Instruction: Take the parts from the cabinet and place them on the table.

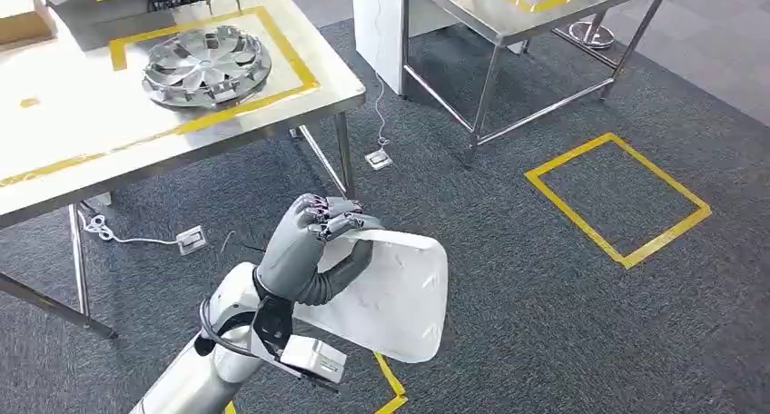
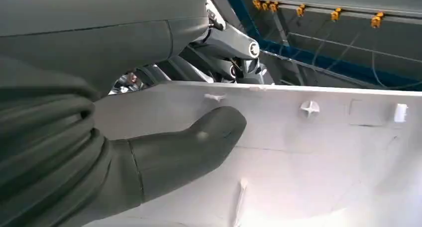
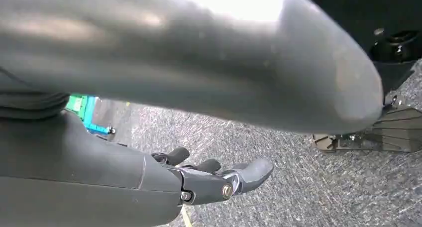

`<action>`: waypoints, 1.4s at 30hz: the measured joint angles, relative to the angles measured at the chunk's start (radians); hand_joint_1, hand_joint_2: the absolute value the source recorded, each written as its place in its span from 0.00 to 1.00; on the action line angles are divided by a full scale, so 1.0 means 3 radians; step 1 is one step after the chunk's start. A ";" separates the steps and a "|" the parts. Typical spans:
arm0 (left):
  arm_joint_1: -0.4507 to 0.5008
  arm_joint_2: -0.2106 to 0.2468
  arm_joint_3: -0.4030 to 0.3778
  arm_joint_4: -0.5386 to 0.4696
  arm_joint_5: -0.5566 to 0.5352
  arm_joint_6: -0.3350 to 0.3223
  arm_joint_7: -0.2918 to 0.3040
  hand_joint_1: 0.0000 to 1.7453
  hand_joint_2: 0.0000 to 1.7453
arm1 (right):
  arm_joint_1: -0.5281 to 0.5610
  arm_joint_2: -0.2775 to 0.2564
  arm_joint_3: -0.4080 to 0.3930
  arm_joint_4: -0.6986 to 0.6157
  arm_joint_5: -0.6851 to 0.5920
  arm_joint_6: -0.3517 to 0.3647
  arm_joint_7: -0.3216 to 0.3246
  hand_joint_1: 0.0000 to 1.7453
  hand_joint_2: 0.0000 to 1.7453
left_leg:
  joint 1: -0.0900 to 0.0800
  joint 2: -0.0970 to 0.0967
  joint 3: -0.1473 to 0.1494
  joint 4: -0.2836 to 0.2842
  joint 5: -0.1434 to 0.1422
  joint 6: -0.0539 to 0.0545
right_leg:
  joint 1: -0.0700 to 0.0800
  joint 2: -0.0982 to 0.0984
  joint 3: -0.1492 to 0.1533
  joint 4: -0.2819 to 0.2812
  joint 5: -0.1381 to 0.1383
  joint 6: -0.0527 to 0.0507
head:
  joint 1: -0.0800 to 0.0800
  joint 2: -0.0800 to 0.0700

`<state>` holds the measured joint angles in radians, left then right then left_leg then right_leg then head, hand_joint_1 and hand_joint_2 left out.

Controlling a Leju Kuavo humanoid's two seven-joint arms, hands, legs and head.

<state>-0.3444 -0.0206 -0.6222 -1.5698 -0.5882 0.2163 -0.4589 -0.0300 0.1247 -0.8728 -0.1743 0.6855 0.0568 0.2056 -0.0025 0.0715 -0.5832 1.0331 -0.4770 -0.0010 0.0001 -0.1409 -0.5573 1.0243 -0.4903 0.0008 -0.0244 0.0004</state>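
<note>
Left robot hand [image 1: 313, 241] grips the upper edge of a white plastic panel [image 1: 399, 296], fingers curled over the rim and thumb [image 2: 199, 142] pressed flat on its face. That panel hangs above the grey carpet [image 1: 545, 323], near the counter [image 1: 82, 133] carrying a silver hubcap [image 1: 207, 64]. Right robot hand [image 3: 219, 179] hangs over the carpet, fingers loosely apart, holding nothing.

A workshop test floor: steel tables [image 1: 340, 92], yellow floor tape [image 1: 617, 201], grey carpet [image 1: 545, 323], a hubcap [image 1: 207, 64].

The left hand [image 1: 313, 251] hides part of the white panel [image 1: 399, 296]; the steel table [image 1: 54, 142] is cut off.
</note>
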 joint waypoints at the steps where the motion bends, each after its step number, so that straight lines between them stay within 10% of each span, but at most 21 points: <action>1: -0.0002 0.0001 0.0000 0.0000 0.0000 0.0000 0.0000 1.00 1.00 | -0.0005 0.0000 -0.0001 0.0000 0.0000 0.0000 0.0000 0.00 0.00 | -0.0001 -0.0050 -0.0006 -0.0003 0.0008 0.0022 | -0.0003 -0.0047 0.0012 -0.0004 -0.0005 0.0017 | -0.0003 0.0000; 2: -0.0007 -0.0005 -0.0001 0.0000 0.0000 0.0000 0.0000 1.00 1.00 | -0.0010 0.0000 -0.0001 0.0000 0.0003 0.0001 0.0000 0.00 0.00 | 0.0028 -0.0097 0.0006 -0.0018 0.0030 0.0053 | -0.0019 -0.0002 0.0014 0.0014 -0.0030 0.0052 | -0.0003 0.0000; 4: -0.0029 -0.0027 -0.0006 0.0005 -0.0005 0.0001 0.0003 1.00 1.00 | -0.0005 0.0001 -0.0003 0.0000 0.0006 0.0010 0.0000 0.00 0.00 | 0.0038 -0.0174 -0.0009 -0.0017 0.0044 0.0078 | -0.0037 0.0361 -0.0101 0.0302 -0.0237 0.0084 | 0.0018 0.0000; 7: -0.0031 -0.0047 -0.0033 0.0023 -0.0010 0.0001 0.0005 1.00 1.00 | 0.0004 0.0001 -0.0004 0.0000 0.0020 0.0019 0.0001 0.00 0.00 | 0.0035 -0.0329 -0.0031 -0.0010 0.0052 0.0089 | -0.0036 0.0448 -0.0471 0.1041 -0.0526 0.0090 | 0.0023 0.0000; 10: -0.0031 -0.0047 -0.0042 0.0034 -0.0022 0.0001 0.0010 1.00 1.00 | 0.0005 0.0001 -0.0004 0.0000 0.0032 0.0020 0.0001 0.00 0.00 | 0.0039 -0.0492 -0.0026 0.0002 0.0060 0.0074 | -0.0043 0.0482 -0.0295 0.0610 -0.0182 0.0062 | 0.0024 0.0000; 11: -0.0034 -0.0050 -0.0043 0.0034 -0.0023 0.0001 0.0010 1.00 1.00 | 0.0004 0.0001 -0.0005 0.0000 0.0037 0.0022 0.0001 0.00 0.00 | 0.0041 -0.0540 -0.0024 0.0004 0.0062 0.0063 | -0.0049 0.0548 -0.0140 0.0276 -0.0021 0.0050 | 0.0025 0.0000; 12: -0.0035 -0.0055 -0.0043 0.0034 -0.0023 0.0001 0.0010 1.00 1.00 | 0.0007 0.0000 -0.0008 0.0000 0.0042 0.0022 0.0001 0.00 0.00 | 0.0049 -0.0572 -0.0033 0.0004 0.0066 0.0050 | -0.0066 0.0739 -0.0046 0.0040 0.0015 0.0041 | 0.0026 0.0000; 13: -0.0038 -0.0056 -0.0043 0.0036 -0.0023 0.0003 0.0011 1.00 1.00 | 0.0006 0.0001 -0.0009 0.0000 0.0043 0.0023 0.0000 0.00 0.00 | 0.0032 -0.0615 -0.0047 0.0008 0.0074 0.0014 | -0.0044 0.0768 -0.0040 0.0019 0.0012 0.0045 | 0.0025 0.0000; 17: -0.0038 -0.0052 -0.0048 0.0037 -0.0024 0.0003 0.0013 1.00 1.00 | -0.0012 0.0008 -0.0011 0.0000 0.0047 0.0027 0.0000 0.00 0.00 | 0.0040 -0.0712 -0.0090 -0.0029 0.0108 -0.0076 | -0.0061 0.0601 -0.0033 -0.0012 0.0047 -0.0024 | 0.0023 0.0000; 19: -0.0051 -0.0046 -0.0051 0.0038 -0.0024 0.0004 0.0013 1.00 1.00 | -0.0005 0.0009 -0.0011 0.0000 0.0045 0.0024 0.0000 0.00 0.00 | 0.0024 -0.0354 -0.0188 0.0205 -0.0071 -0.0088 | -0.0049 0.0508 -0.0033 -0.0023 0.0046 -0.0085 | -0.0005 0.0000; 21: -0.0052 -0.0044 -0.0055 0.0045 -0.0024 0.0004 0.0011 1.00 1.00 | 0.0005 0.0009 -0.0013 0.0000 0.0045 0.0024 0.0000 0.00 0.00 | 0.0031 -0.0277 -0.0434 0.0750 -0.0347 -0.0108 | -0.0036 0.0408 -0.0038 -0.0022 0.0040 -0.0097 | -0.0006 0.0000; 23: -0.0046 -0.0034 -0.0055 0.0062 -0.0024 0.0004 0.0010 1.00 1.00 | 0.0009 0.0009 -0.0014 0.0000 0.0045 0.0024 0.0001 0.00 0.00 | 0.0033 -0.0268 -0.0554 0.1043 -0.0409 -0.0121 | -0.0032 0.0303 -0.0040 -0.0020 0.0040 -0.0098 | -0.0006 0.0000; 26: -0.0049 -0.0027 -0.0055 0.0071 -0.0024 0.0004 0.0010 1.00 1.00 | -0.0001 0.0022 -0.0014 0.0000 0.0044 0.0024 0.0000 0.00 0.00 | 0.0032 -0.0186 -0.0163 0.0373 -0.0065 -0.0105 | -0.0031 0.0172 -0.0026 -0.0012 0.0029 -0.0086 | -0.0008 0.0000; 28: -0.0064 -0.0030 -0.0057 0.0072 -0.0024 0.0004 0.0009 1.00 1.00 | -0.0004 0.0024 -0.0015 0.0000 0.0043 0.0024 -0.0001 0.00 0.00 | -0.0013 0.0034 0.0037 -0.0006 -0.0027 -0.0056 | 0.0004 0.0107 -0.0022 0.0015 0.0004 -0.0049 | -0.0008 0.0000; 32: -0.0069 -0.0031 -0.0057 0.0071 -0.0024 0.0004 0.0019 1.00 1.00 | -0.0029 0.0024 -0.0017 0.0000 0.0041 0.0024 0.0000 0.00 0.00 | -0.0004 -0.0142 0.0010 -0.0024 0.0022 0.0033 | 0.0001 -0.0029 0.0006 0.0001 0.0010 0.0015 | -0.0001 0.0000; 35: -0.0080 -0.0056 -0.0057 0.0069 -0.0032 0.0009 0.0033 1.00 1.00 | -0.0022 0.0028 -0.0018 0.0000 0.0039 0.0024 0.0000 0.00 0.00 | 0.0037 -0.0242 0.0004 -0.0050 0.0062 0.0084 | -0.0040 0.0390 -0.0166 0.0412 -0.0273 0.0081 | 0.0028 0.0000; 38: -0.0076 -0.0061 -0.0065 0.0079 -0.0070 0.0011 0.0067 1.00 1.00 | -0.0008 0.0028 -0.0019 0.0000 0.0032 0.0018 0.0000 0.00 0.00 | 0.0036 -0.0373 -0.0030 -0.0030 0.0073 0.0086 | -0.0047 0.0448 -0.0478 0.1036 -0.0484 0.0098 | 0.0032 0.0000; 42: -0.0077 -0.0065 -0.0065 0.0080 -0.0113 0.0023 0.0095 1.00 1.00 | -0.0014 0.0028 -0.0045 0.0000 -0.0024 -0.0029 -0.0001 0.00 0.00 | 0.0045 -0.0492 -0.0042 0.0007 0.0072 0.0057 | -0.0062 0.0496 -0.0049 0.0121 0.0040 0.0077 | 0.0037 0.0000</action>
<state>-0.3674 -0.0401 -0.6416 -1.5457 -0.6222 0.2232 -0.4303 -0.0343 0.1331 -0.8862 -0.1743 0.6782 0.0480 0.2052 0.0112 -0.0761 -0.5957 1.0351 -0.4553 0.0161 -0.0186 0.0079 -0.5722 1.0605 -0.4784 0.0239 -0.0133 0.0004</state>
